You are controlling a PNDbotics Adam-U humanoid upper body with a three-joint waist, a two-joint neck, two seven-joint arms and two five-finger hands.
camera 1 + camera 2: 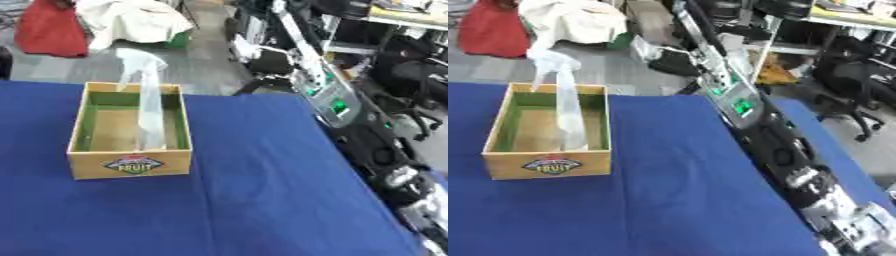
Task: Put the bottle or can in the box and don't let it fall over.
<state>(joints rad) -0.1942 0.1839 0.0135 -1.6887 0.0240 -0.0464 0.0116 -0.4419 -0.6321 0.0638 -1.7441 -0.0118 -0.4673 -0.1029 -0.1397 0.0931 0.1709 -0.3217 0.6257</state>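
Observation:
A wooden box (129, 165) with a green inside and a fruit label on its front stands on the blue table (254, 200), left of centre. Inside it, towards the right wall, stands a tall pale see-through bottle (150, 107). It is upright, rises well above the rim, and nothing touches it. My right arm (741, 107) runs down the right side of the table. My right hand (837, 215) shows blurred near the top, right of centre, far from the box. My left hand is out of sight.
The table's right edge (350, 165) slants under my right arm. Beyond the far edge are a red bag (48, 30), a white cloth (131, 20) and a black office chair (855, 80) on the floor.

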